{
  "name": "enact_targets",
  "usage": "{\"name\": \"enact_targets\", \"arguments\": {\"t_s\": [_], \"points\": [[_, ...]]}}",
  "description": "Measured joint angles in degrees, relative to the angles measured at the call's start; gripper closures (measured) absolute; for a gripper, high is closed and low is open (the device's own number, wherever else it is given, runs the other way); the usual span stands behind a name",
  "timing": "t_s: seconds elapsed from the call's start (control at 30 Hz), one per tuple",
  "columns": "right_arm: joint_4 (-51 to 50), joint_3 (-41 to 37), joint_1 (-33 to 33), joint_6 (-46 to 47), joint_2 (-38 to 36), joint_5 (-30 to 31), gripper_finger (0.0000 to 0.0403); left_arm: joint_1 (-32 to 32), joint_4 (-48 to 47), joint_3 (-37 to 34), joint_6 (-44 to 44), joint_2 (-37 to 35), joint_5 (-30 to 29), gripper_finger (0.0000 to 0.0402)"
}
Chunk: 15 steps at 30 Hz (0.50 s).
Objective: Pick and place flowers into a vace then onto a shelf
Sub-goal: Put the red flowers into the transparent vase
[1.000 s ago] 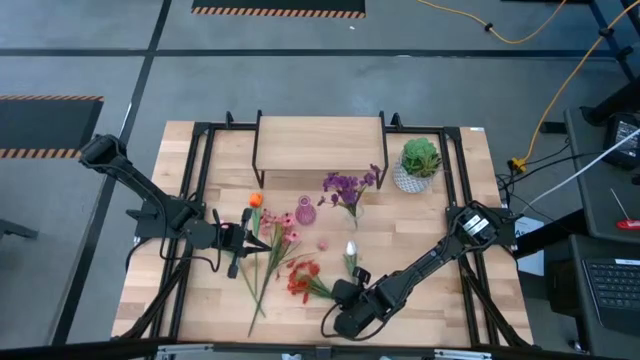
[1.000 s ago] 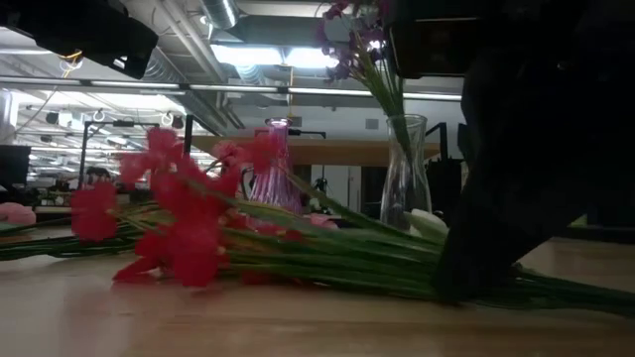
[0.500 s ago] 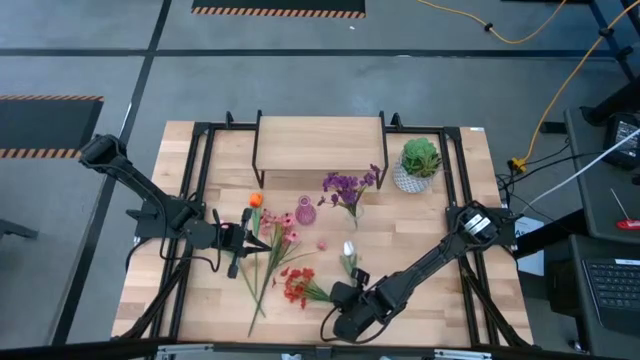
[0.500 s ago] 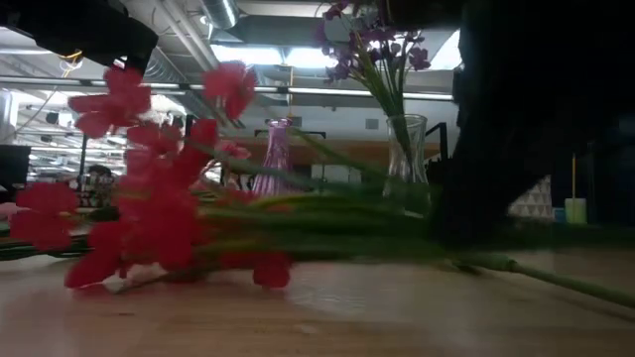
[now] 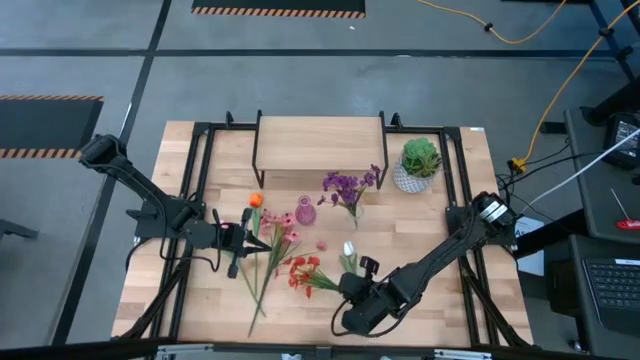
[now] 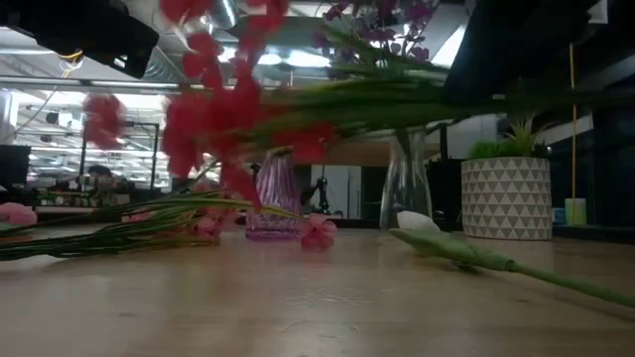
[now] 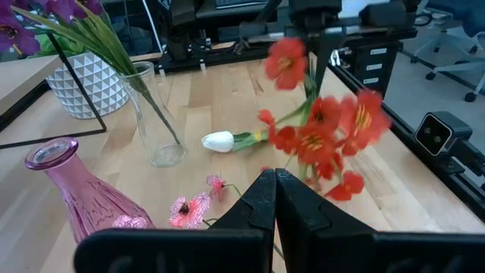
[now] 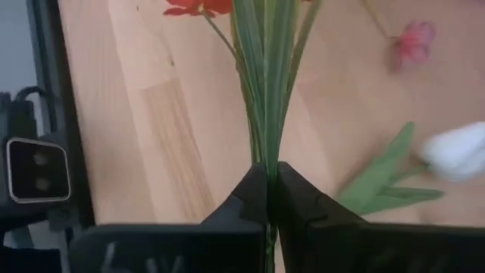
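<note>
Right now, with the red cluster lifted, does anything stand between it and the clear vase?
Right gripper holds the red cluster by its stems. The white bud lies on the table between it and the clear vase, low enough to pass over.

We see the red cluster (image 5: 302,272) lifted off the table since a second ago, its stems pinched in the right gripper (image 5: 347,287), which has risen and shifted slightly toward frame center.

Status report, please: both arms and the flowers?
Right end effector shut on red flower, lifted. Left end effector shut, idle. Clear vase holds purple sprig.
</note>
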Motion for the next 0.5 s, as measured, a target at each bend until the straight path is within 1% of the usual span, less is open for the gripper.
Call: {"name": "enact_targets", "arguments": {"t_s": [0.13, 0.23, 0.3, 0.37, 0.5], "points": [[-1.75, -0.31, 0.07, -2.60, -2.24, 1.92, 0.0394, 0.02, 0.04, 0.00, 0.02, 0.01, 0.00, 0.0398], [-1.89, -2.50, 0.18, -2.77, -5.17, 3.41, 0.0394, 0.02, -0.07, 0.00, 0.44, 0.01, 0.00, 0.0398], [-0.74, -5.29, 0.37, -2.45, -7.60, 4.05, 0.0394, 0.02, 0.02, 0.00, 0.45, 0.01, -0.02, 0.0398], [3.68, -8.77, 0.51, -3.05, -9.84, 4.89, 0.0394, 0.02, -0.07, 0.00, 0.46, 0.01, -0.01, 0.0398], [17.12, -17.87, 0.65, -8.67, -14.49, 5.62, 0.0394, 0.02, -0.11, 0.00, 0.45, 0.00, 0.00, 0.0398]]}}
